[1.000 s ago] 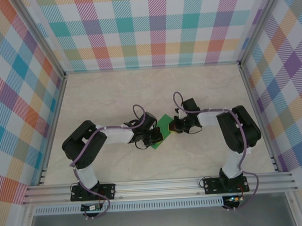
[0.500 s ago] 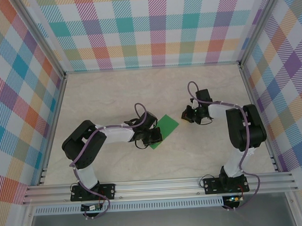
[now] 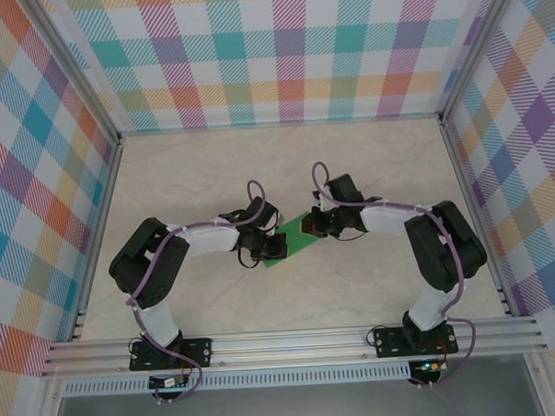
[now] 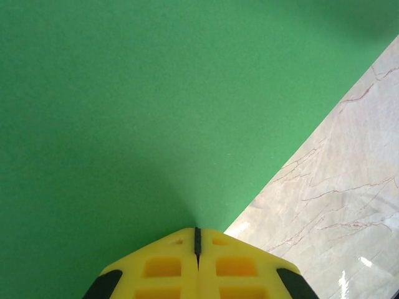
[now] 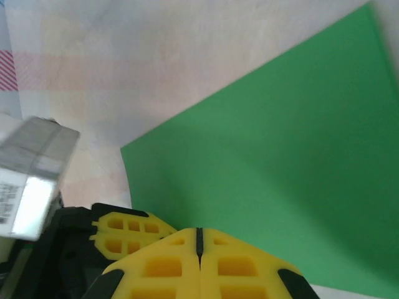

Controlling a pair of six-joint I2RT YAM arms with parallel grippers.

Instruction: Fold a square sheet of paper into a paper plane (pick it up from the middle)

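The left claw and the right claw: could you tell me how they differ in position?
The left claw sits at the near-left end of the square sheet of paper; the right claw sits at its far-right end. The left claw points right, the right claw points left. Both are shut, tips at the green paper.

Paper (image 4: 124,93): plain bright green. Fingers (image 4: 165,268): yellow, black side pads. Table (image 4: 349,205): cream marble, thin brown veins. Walls (image 3: 289,51): plaid, teal/purple/orange/yellow stripes on white. Arms (image 3: 210,240): black and white.
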